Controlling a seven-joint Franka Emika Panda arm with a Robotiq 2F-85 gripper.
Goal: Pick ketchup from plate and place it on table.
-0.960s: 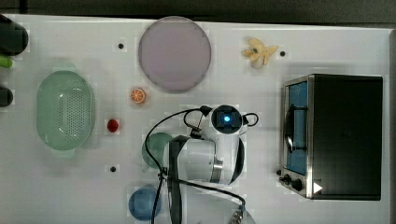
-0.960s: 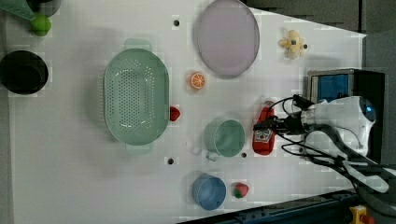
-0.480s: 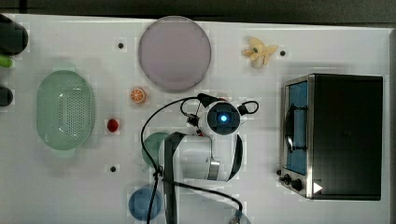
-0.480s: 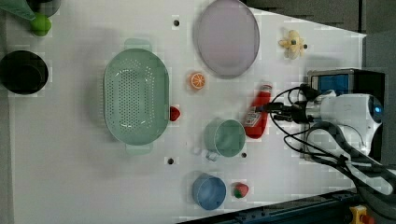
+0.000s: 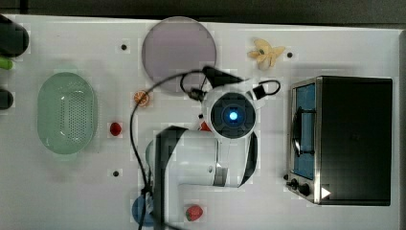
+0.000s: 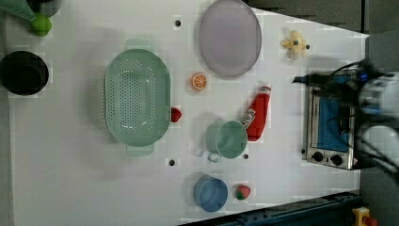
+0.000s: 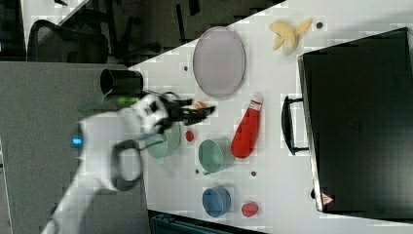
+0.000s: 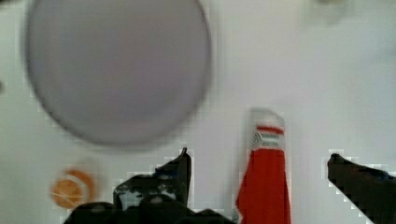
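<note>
The small red plastic ketchup bottle with a white cap lies on its side on the white flat surface, clear of the large round greyish-lilac plate, which is bare. It rests just beside the pale green cup, cap towards the plate, roughly midway between the plate's side of the surface and the opposite long edge. Judged from this, the placing looks done: the bottle is off the plate and on the surface, and nothing seems left but for the arm to clear away.

The tool stands wide open above the bottle, its two dark fingers on either side of it and touching nothing, as the wrist view shows.

For room: the black and steel toaster oven stands close on one side of the bottle, the cup on the other. The orange slice lies near the plate. The green perforated basket is well apart, and wide bare surface lies beyond it.
</note>
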